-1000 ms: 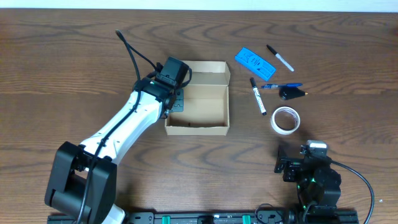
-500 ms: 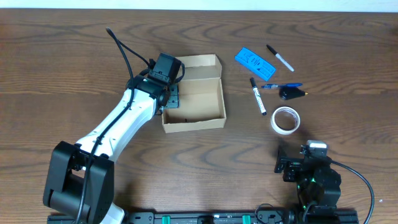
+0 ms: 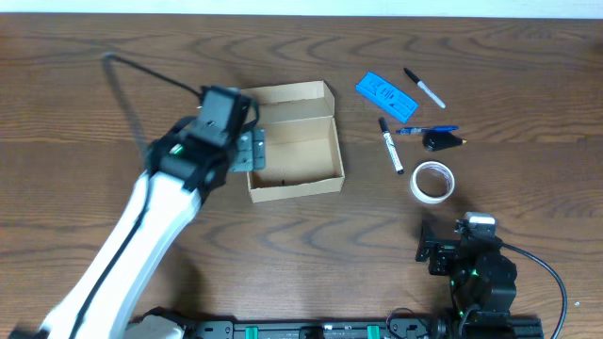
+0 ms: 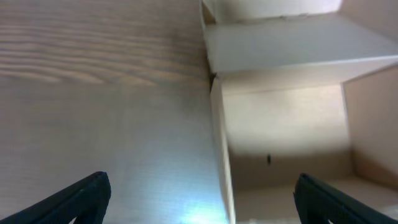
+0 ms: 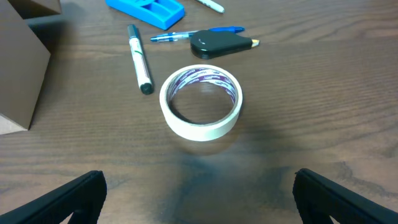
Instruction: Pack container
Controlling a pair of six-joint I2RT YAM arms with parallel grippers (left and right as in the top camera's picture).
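While the small tan cardboard box [image 3: 294,155] sits lid-open and empty mid-table, we judge packing not yet begun. Our left gripper [image 4: 199,199] gapes, released, well above its wall. Our right gripper [image 5: 199,199], spread and empty, must next reach the white tape roll [image 5: 200,101].

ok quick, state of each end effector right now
left end effector: open, empty, well above the container side wall
right end effector: open, empty, near the tape roll

The tan cardboard container [image 3: 300,155] stands open, slightly skewed, its hinged flap lid folded back on the far side
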